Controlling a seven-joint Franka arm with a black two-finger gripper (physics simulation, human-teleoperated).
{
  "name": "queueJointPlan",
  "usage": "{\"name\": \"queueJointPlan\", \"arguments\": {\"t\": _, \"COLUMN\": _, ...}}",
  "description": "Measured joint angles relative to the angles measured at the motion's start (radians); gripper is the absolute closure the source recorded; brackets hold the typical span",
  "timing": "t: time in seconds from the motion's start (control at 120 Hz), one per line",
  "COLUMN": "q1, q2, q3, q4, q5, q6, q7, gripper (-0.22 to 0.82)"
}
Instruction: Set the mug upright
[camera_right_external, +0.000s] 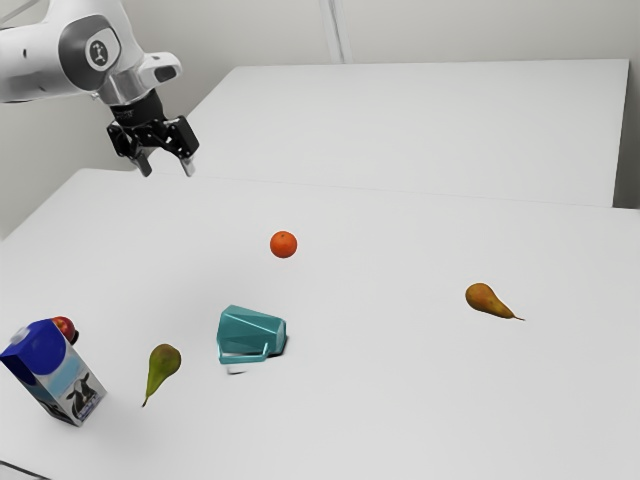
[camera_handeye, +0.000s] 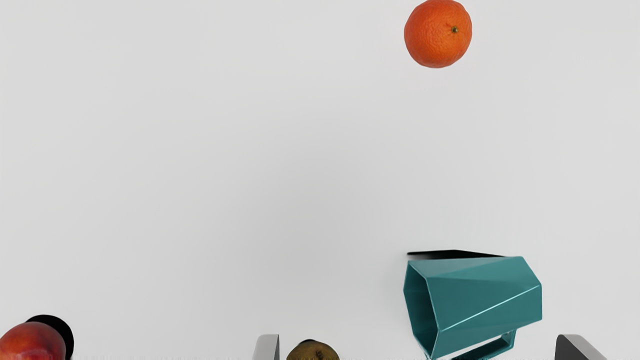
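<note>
Mug (camera_right_external: 252, 329), teal and faceted, one piece: we find it near the middle of the exterior frame, a little below and left of centre, lying on its side on the white table (camera_right_external: 400, 410). Its mouth faces the exterior view's left; its handle is toward the lower edge. Black two-finger gripper (camera_right_external: 168, 170), one, upper left of the exterior frame, above the table, fingers spread wide and well apart from the mug. In the wrist view we see the mug between the two fingertips, nearer one than the other. Orange (camera_right_external: 284, 245), one, above the mug in the exterior frame. Green pear (camera_right_external: 164, 367), one, lower left, stem end toward the lower edge. Brown pear (camera_right_external: 485, 299), one, right of centre, stem end toward the right. Milk carton (camera_right_external: 72, 388), blue-topped, cow printed on its side, one, lower left corner area. Red-orange fruit (camera_right_external: 65, 327), one, partly hidden by the carton; we cannot tell its kind for certain.
</note>
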Motion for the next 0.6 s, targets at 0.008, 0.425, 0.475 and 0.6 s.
{"name": "queueJointPlan", "arguments": {"t": 0.008, "q1": 0.000, "q2": 0.000, "q3": 0.000, "q4": 0.000, "q5": 0.000, "q6": 0.000, "q7": 0.000, "gripper": 0.00}}
{"name": "queueJointPlan", "arguments": {"t": 0.425, "q1": -0.001, "q2": -0.068, "q3": 0.000, "q4": -0.110, "q5": -0.045, "q6": 0.002, "q7": -0.001, "gripper": 0.00}}
{"name": "queueJointPlan", "arguments": {"t": 0.475, "q1": -0.001, "q2": -0.101, "q3": 0.001, "q4": -0.153, "q5": -0.075, "q6": 0.002, "q7": -0.001, "gripper": 0.00}}
{"name": "queueJointPlan", "arguments": {"t": 0.6, "q1": 0.001, "q2": -0.162, "q3": 0.004, "q4": -0.284, "q5": -0.184, "q6": 0.023, "q7": 0.000, "gripper": 0.00}}
